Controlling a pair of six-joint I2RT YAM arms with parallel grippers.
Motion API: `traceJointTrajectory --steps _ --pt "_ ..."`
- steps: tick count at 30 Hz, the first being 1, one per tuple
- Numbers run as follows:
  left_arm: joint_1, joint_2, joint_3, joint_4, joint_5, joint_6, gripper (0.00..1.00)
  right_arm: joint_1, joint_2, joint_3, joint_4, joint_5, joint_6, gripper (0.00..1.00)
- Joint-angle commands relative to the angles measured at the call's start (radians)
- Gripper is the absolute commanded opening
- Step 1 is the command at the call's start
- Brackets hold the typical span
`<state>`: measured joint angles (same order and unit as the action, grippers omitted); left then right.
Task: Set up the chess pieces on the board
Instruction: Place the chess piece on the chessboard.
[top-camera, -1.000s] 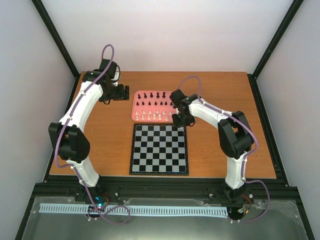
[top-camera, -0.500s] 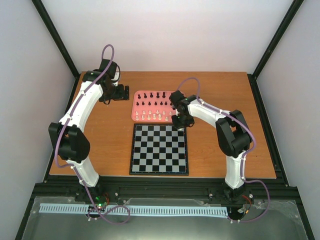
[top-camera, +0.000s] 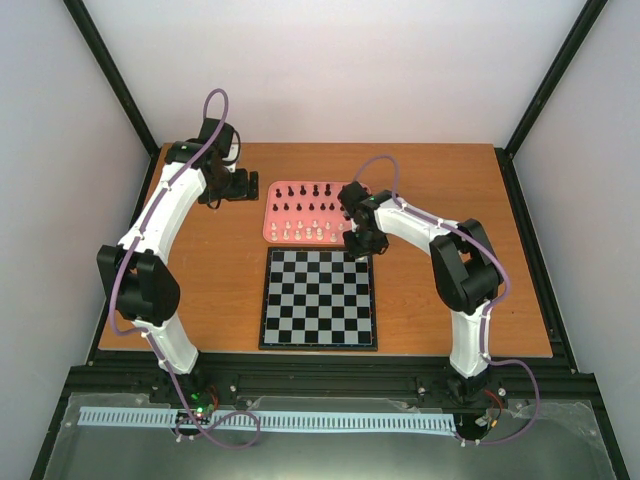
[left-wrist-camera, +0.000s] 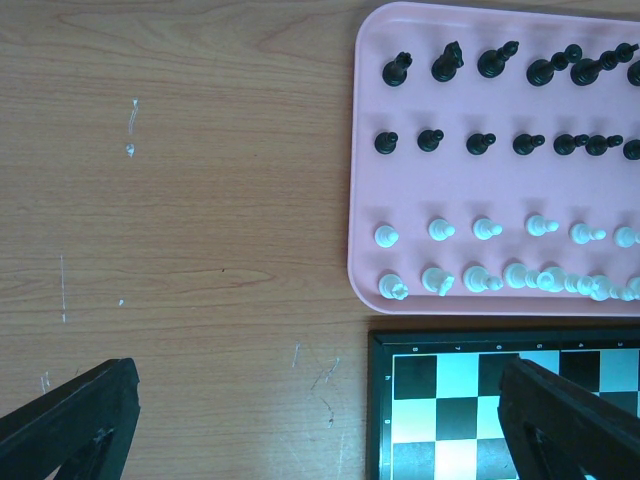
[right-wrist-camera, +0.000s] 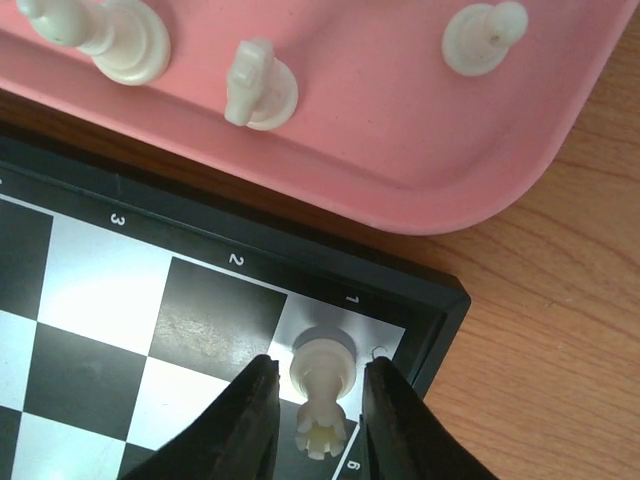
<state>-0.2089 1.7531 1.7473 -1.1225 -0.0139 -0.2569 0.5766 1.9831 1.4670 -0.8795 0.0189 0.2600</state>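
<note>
Reaching over board (top-camera: 320, 300) corner, right arm (top-camera: 415, 222) fingers (right-wrist-camera: 245, 420) loosely flank white rook (right-wrist-camera: 322, 378).

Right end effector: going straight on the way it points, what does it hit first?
The right end effector points down at the chessboard's corner square, so it likely meets the white rook standing between its fingers first, then the board surface; depth is unclear.

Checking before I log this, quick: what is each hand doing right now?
Left hand: open, empty.
Right hand: slightly open, straddling the white rook, not gripping it.
</note>
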Motion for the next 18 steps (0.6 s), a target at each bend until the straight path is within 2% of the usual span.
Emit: traceJointTrajectory --steps 1,11,18 --pt "0.000 0.010 0.011 0.006 -0.001 0.015 1.00 0.003 0.002 0.019 0.000 0.008 -0.001 0.31" --pt "0.000 0.009 0.014 0.003 -0.004 0.015 1.00 0.004 -0.045 0.098 -0.035 -0.008 -0.016 0.49" --pt "0.000 0.013 0.018 0.004 0.000 0.013 1.00 0.003 0.035 0.344 -0.114 -0.001 -0.049 0.49"
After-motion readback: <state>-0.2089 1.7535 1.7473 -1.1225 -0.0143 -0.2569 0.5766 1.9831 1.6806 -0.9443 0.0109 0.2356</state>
